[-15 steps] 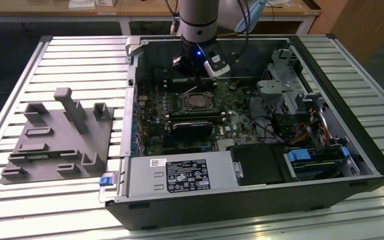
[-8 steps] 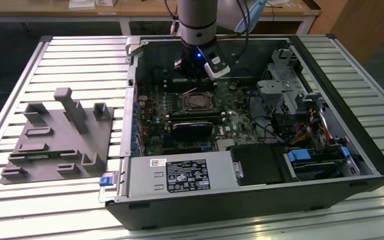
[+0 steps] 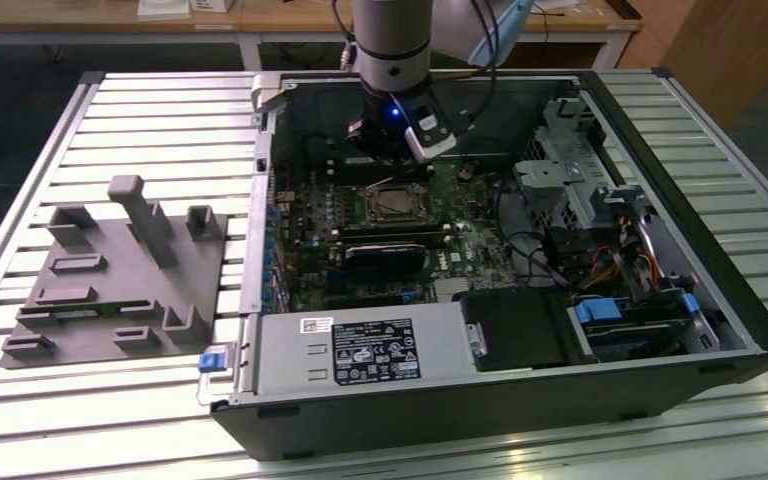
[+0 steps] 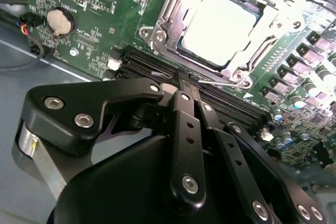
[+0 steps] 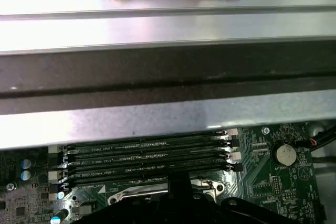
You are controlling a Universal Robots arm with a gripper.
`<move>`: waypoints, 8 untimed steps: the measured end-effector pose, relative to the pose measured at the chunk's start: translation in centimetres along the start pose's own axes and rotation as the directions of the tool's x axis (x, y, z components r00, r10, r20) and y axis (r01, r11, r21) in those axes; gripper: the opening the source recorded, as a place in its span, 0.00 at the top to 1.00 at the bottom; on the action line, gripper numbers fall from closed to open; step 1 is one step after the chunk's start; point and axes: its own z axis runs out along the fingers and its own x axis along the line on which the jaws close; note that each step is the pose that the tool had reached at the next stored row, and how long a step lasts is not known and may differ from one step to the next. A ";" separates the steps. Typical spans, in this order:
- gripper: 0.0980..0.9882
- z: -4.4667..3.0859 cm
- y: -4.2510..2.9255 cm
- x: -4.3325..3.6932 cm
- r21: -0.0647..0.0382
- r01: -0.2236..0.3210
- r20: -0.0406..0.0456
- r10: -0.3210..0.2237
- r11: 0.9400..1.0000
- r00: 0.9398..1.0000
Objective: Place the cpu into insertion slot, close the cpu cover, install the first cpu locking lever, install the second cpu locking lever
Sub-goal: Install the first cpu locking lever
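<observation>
Gripper (image 3: 387,160) position, exterior view: it hangs inside the open case (image 3: 704,300), upper centre of the frame, low over the board (image 3: 304,260). The slot (image 3: 391,205) lies just below it in the frame, mid-board. The case stands on a slatted worktop (image 3: 157,110), and a grey fixture (image 3: 117,270) lies at the exterior view's left.

Second wrist view: the jaws of the gripper (image 4: 185,80) are drawn together, tips meeting, with nothing visibly held between them. The tips sit over the memory slots (image 4: 152,66), just beside the socket's near edge. The cpu (image 4: 220,27) is seated in the slot, silver top up, straight ahead of the tips. The cover (image 4: 170,6) appears to be down, framing the chip. A thin lever (image 4: 218,83) runs along the socket edge nearest the jaws, crosswise to them. Whether it is latched cannot be told.

First wrist view: the gripper (image 5: 178,182) tip rests at the memory slots (image 5: 147,156), whose long axis runs across the line of the jaws. A coin cell (image 5: 286,155) sits beyond their end.
</observation>
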 end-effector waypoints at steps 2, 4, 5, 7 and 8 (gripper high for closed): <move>0.99 0.08 0.03 0.01 0.003 -0.014 0.003 0.014 1.000 1.000; 0.99 0.16 0.12 0.03 0.006 -0.023 0.005 0.023 1.000 1.000; 0.99 0.22 0.20 0.04 0.007 -0.026 0.005 0.026 1.000 1.000; 0.99 0.33 0.41 0.08 0.010 -0.030 0.007 0.030 0.999 1.000; 0.99 0.38 0.53 0.10 0.012 -0.031 0.007 0.031 0.999 0.999</move>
